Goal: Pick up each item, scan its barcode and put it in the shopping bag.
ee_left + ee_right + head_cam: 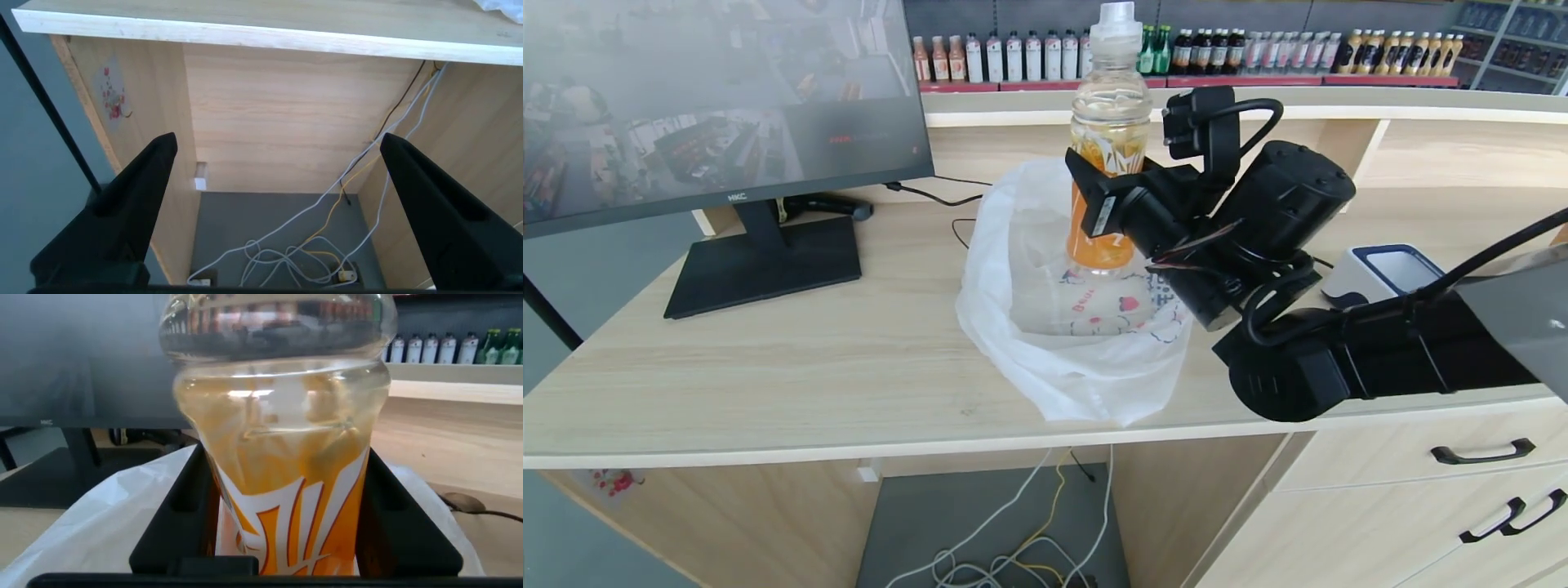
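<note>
Far left on the wooden counter (768,359), a dark monitor (719,106); below the counter's edge, left gripper (278,155) spread wide and empty, facing loose cables (302,245) on the floor. At centre, white shopping bag (1062,343) slumped open on the counter; over its mouth, upright orange drink bottle (1109,114) with its base showing against the bag's opening, clamped at the label by the right gripper (1104,200). Further right, beside that arm, a small white scanner (1380,273) resting on the counter.
</note>
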Robot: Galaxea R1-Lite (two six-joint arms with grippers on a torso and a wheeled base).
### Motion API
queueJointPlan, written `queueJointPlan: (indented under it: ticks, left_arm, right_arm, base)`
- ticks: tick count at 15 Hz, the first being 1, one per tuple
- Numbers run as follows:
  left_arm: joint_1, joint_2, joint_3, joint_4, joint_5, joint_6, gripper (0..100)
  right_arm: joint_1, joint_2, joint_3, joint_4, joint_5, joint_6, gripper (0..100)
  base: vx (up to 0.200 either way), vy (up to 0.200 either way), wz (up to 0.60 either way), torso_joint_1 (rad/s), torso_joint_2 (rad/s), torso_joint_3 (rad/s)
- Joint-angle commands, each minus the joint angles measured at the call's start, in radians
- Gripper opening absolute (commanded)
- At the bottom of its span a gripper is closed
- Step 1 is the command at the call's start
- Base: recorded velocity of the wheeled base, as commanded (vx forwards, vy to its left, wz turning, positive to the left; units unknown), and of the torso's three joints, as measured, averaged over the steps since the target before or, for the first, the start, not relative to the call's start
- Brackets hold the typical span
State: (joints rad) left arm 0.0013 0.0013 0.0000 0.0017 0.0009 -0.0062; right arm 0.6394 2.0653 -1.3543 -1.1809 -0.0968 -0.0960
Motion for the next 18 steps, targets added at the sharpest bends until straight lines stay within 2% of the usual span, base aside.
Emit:
queueJointPlan:
  ticks: [1, 4, 8, 13, 18]
  left_arm:
    - [0.000, 0.000, 0.000, 0.000, 0.001, -0.001, 100]
    - [0.000, 0.000, 0.000, 0.000, 0.001, -0.001, 100]
    - [0.000, 0.000, 0.000, 0.000, 0.001, -0.001, 100]
    - [0.000, 0.000, 0.000, 0.000, 0.001, -0.001, 100]
    - [0.000, 0.000, 0.000, 0.000, 0.001, 0.000, 100]
  right_arm:
    - [0.005, 0.070, -0.083, 0.012, 0.000, -0.001, 0]
    - [0.008, 0.131, -0.154, 0.012, 0.000, -0.001, 0]
    - [0.010, 0.165, -0.167, 0.030, 0.009, 0.005, 0]
    - [0.006, 0.246, -0.344, 0.136, 0.022, 0.038, 0]
    - [0.002, 0.268, -0.344, 0.135, 0.023, 0.039, 0]
  base:
    - [0.000, 0.000, 0.00, 0.000, 0.00, 0.000]
    - [0.000, 0.000, 0.00, 0.000, 0.00, 0.000]
    - [0.000, 0.000, 0.00, 0.000, 0.00, 0.000]
    - [0.000, 0.000, 0.00, 0.000, 0.00, 0.000]
    - [0.000, 0.000, 0.00, 0.000, 0.00, 0.000]
